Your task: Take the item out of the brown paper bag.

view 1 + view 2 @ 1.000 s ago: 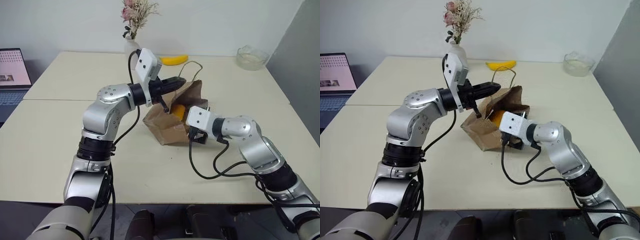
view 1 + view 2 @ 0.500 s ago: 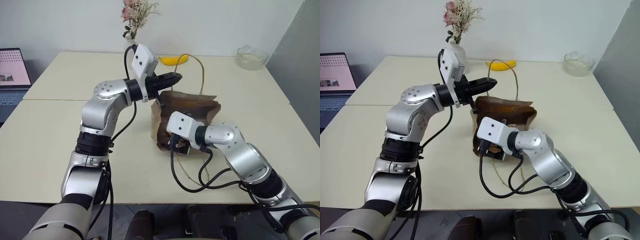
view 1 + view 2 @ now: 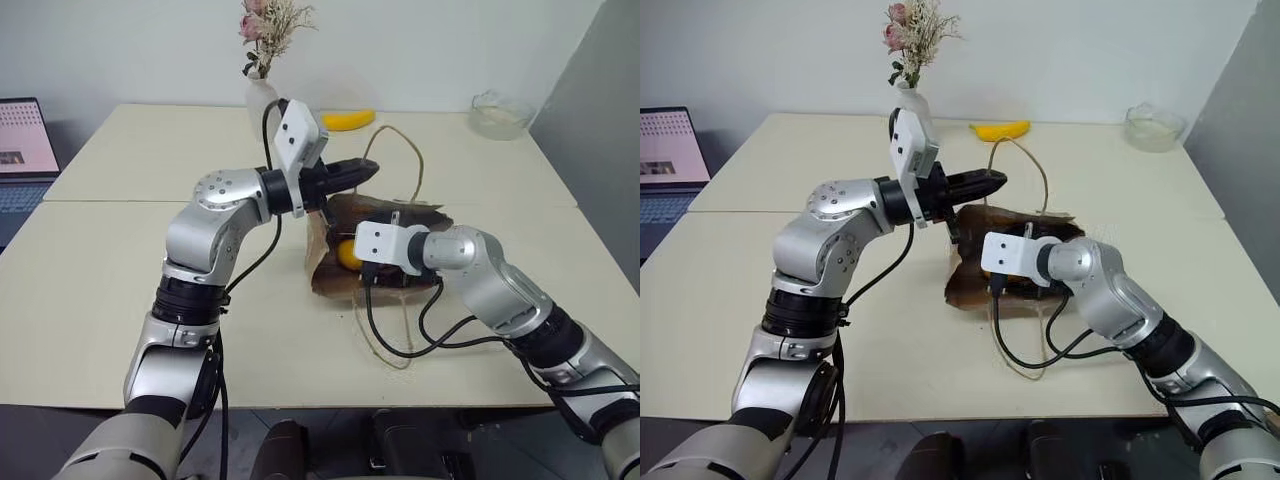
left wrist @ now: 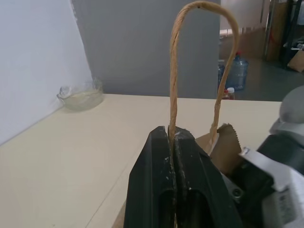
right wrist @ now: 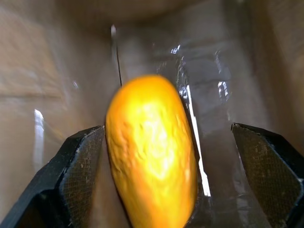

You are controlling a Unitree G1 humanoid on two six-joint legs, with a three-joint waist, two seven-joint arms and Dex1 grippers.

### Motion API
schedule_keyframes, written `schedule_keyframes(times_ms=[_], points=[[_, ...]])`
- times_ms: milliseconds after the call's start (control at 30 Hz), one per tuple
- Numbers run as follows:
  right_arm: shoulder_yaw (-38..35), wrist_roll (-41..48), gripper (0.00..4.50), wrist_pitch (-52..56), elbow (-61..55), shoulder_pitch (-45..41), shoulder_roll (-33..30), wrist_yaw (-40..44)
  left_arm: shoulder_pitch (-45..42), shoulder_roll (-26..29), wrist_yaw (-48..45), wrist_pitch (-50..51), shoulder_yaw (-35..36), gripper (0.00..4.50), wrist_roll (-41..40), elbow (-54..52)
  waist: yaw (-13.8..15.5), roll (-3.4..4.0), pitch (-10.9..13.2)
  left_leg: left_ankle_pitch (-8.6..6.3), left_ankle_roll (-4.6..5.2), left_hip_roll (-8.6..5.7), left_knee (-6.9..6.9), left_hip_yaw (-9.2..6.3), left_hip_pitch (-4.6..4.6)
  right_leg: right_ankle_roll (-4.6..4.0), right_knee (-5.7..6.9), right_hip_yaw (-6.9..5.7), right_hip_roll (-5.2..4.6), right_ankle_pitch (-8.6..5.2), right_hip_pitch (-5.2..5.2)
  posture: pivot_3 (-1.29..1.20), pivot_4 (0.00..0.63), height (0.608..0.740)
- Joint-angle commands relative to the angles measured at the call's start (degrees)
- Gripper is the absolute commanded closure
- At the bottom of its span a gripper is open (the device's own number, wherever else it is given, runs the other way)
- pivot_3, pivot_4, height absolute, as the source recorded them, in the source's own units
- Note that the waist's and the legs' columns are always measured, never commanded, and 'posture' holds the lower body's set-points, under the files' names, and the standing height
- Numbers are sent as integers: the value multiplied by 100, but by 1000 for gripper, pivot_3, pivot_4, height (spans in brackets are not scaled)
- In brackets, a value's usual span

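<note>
Right wrist view puts us inside the bag: the right pincer (image 5: 166, 190) is spread wide, its black cross-hatched pads (image 5: 78, 166) on either side of the item (image 5: 151, 152), a stubby orange-yellow oblong with a dimpled, glossy skin, lying on the crinkled brown paper floor. One pad sits just beside it, the other well apart, so nothing is gripped yet. A second ago that arm was already at the bag's mouth; it has since only shifted and turned a little, and the bag (image 3: 400, 215) itself has gone from slumped to held open on the worktop (image 3: 120, 290). My read: the reach is done and closing on the item comes next. Head views show the item (image 3: 348, 255) peeking yellow just inside the opening, next to the right wrist. Higher up, the left pincer (image 4: 172, 137) is pressed together on one tan cord handle (image 4: 176, 71), a twisted loop arching over the fingers, keeping the mouth lifted. Farther back stand a banana (image 3: 349, 120), a white vase (image 3: 258, 97) of dried flowers, and a glass bowl (image 3: 497, 113) in the far corner.
</note>
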Motion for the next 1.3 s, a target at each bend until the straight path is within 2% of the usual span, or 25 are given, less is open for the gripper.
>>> schedule_keyframes(times_ms=[33, 233, 333, 433, 467, 700, 833, 967, 1067, 1167, 1300], points=[[117, -298, 41, -371, 312, -186, 87, 53, -34, -10, -11, -15, 34, 4500, -89, -234, 3, 0, 0, 0, 0, 0, 0, 0, 0, 0, 0, 0, 0, 0, 0, 0, 150, 740], [209, -638, 41, -715, 865, -185, 212, 95, 8, -22, 13, -16, 23, 4500, -72, -251, 3, 0, 0, 0, 0, -4, 1, 4, 1, 0, 1, 2, 0, 0, 1, 0, 150, 740], [36, -601, 582, -791, 693, -133, 207, 162, 40, -20, 43, -1, 26, 4500, -61, -258, 4, 0, 0, 0, 0, -3, 1, 3, 0, 0, -1, 2, 0, 0, 0, 0, 150, 740], [-194, -468, 1540, -848, 389, -32, 113, 304, 39, -16, 75, -10, 10, 4500, -23, -219, 5, 0, 0, 0, 0, -2, 1, 1, -1, 0, 0, 1, -1, 0, 0, 0, 150, 740], [-303, -378, 1609, -827, 246, 12, 93, 375, 38, -12, 86, -9, 4, 4500, -14, -207, 5, 0, 0, 0, 0, -3, 0, 0, -1, 0, 0, 0, -1, 0, 0, 0, 150, 740], [-1311, 679, 1610, -632, -818, 276, -342, 1162, -25, -16, 172, -1, -46, 4500, 105, -29, 12, 1, 0, 0, 0, -3, 1, -1, -1, 0, -1, -1, 0, 0, 1, 0, 150, 740], [-2201, 1963, 1610, -456, -1516, 475, -669, 1879, -67, -56, 221, -39, -108, 4500, 205, 99, 16, 1, 1, 0, 0, -3, 0, -4, 0, 0, -1, -4, 0, 0, 2, 0, 150, 740], [-3203, 3256, 1610, 475, -2193, 745, -997, 2188, -114, -64, 314, -72, -131, 4500, 298, 219, 22, 1, 2, 0, 1, -2, 0, -3, -1, 0, -3, -3, 0, 0, 2, 0, 150, 740], [-3878, 3928, 1610, 1129, -2320, 748, -1044, 1931, -113, -64, 340, -92, -123, 4500, 334, 254, 20, 1, 2, 0, 1, -2, 0, -2, 1, 0, -2, -2, -3, 0, 4, 0, 150, 740], [-4661, 3780, 1610, 1155, -1627, 826, -1353, 1429, -84, -74, 360, -121, -139, 4500, 368, 267, 24, 1, 2, 0, 1, 0, 0, -2, 7, 0, 1, -2, -3, 1, 8, 0, 150, 740], [-4510, 2938, 1610, 105, -430, 1249, -1765, 883, -96, -70, 343, -130, -130, 4500, 390, 301, 38, 0, 2, -1, 2, -8, 0, 3, 5, 0, -9, 0, -3, 0, 12, 0, 150, 740]])
